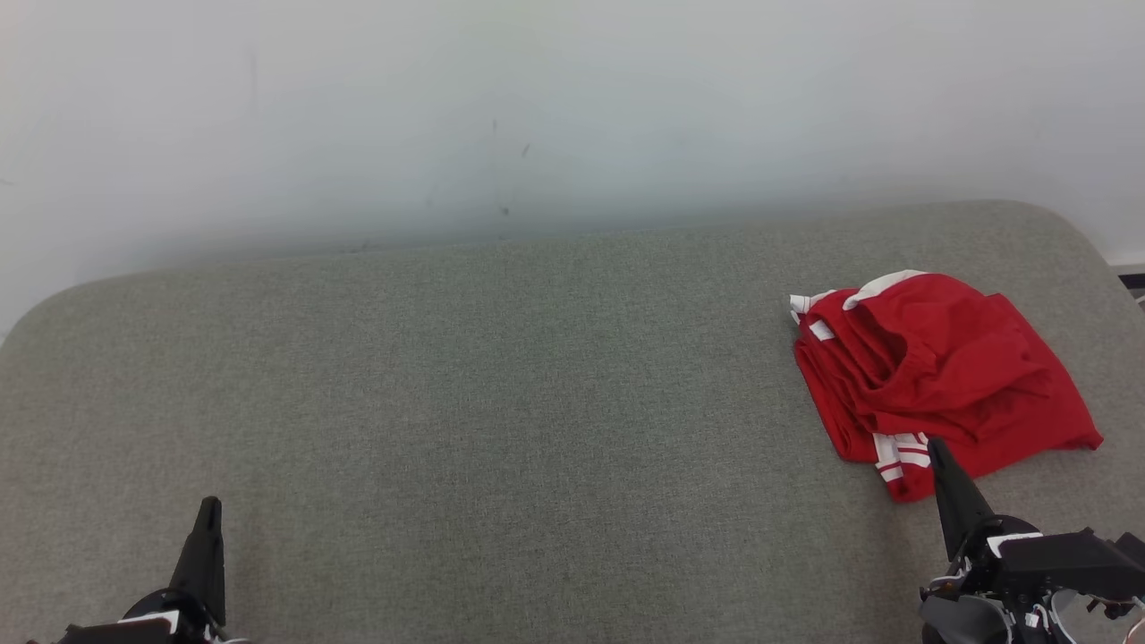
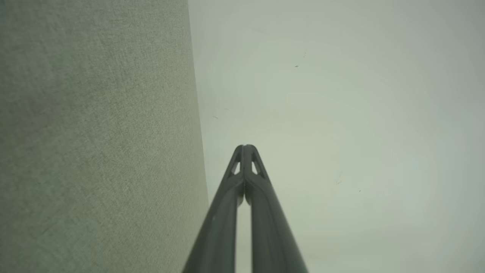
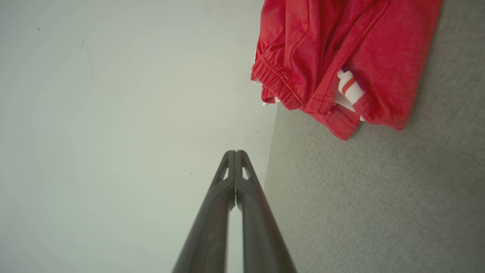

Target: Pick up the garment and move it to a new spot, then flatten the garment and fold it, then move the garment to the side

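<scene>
The garment (image 1: 939, 376) is a red piece with white striped trim, lying folded in a heap on the right part of the grey cushioned surface (image 1: 501, 402). In the right wrist view the garment (image 3: 341, 57) fills the upper right, its elastic hem turned toward the wall. My right gripper (image 1: 939, 447) is shut and empty, its tip at the garment's near edge; whether it touches the cloth I cannot tell. The same right gripper (image 3: 235, 152) shows its fingers pressed together. My left gripper (image 1: 210, 505) is shut and empty at the lower left, far from the garment, and its closed tip (image 2: 245, 146) points at the wall.
A pale wall (image 1: 537, 107) rises right behind the grey surface. The surface has rounded far corners, and its right edge (image 1: 1096, 250) runs close to the garment. Broad bare fabric stretches from the garment toward the left.
</scene>
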Controlling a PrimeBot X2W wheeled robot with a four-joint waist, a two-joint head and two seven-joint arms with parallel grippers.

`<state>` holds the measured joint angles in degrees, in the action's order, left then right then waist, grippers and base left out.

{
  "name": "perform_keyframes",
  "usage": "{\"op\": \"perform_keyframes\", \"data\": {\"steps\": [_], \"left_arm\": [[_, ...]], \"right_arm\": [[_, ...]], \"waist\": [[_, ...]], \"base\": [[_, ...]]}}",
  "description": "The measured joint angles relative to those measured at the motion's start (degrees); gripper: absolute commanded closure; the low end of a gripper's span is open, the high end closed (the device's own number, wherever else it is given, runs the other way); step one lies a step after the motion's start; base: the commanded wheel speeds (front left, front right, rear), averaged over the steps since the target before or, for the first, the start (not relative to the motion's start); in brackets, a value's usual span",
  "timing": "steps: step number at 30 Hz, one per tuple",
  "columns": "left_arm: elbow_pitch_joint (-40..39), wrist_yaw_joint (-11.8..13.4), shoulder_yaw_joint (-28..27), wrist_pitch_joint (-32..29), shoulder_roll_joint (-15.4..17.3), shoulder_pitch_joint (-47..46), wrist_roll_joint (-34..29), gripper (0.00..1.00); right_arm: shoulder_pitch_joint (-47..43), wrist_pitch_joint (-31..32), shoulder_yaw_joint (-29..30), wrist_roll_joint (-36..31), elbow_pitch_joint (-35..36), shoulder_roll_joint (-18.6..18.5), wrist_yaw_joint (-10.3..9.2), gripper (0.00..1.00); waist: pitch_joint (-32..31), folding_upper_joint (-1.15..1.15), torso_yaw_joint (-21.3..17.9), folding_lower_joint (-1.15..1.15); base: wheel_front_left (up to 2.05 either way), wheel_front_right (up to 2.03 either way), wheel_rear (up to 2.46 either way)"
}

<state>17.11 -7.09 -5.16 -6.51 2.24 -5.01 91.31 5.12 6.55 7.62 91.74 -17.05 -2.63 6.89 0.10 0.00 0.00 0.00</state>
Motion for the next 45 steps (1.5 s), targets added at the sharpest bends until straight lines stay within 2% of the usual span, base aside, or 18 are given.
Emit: {"op": "perform_keyframes", "data": {"steps": [45], "left_arm": [[0.0,0.0,0.0,0.0,0.0,0.0,0.0,1.0]], "right_arm": [[0.0,0.0,0.0,0.0,0.0,0.0,0.0,1.0]], "waist": [[0.0,0.0,0.0,0.0]], "base": [[0.0,0.0,0.0]]}}
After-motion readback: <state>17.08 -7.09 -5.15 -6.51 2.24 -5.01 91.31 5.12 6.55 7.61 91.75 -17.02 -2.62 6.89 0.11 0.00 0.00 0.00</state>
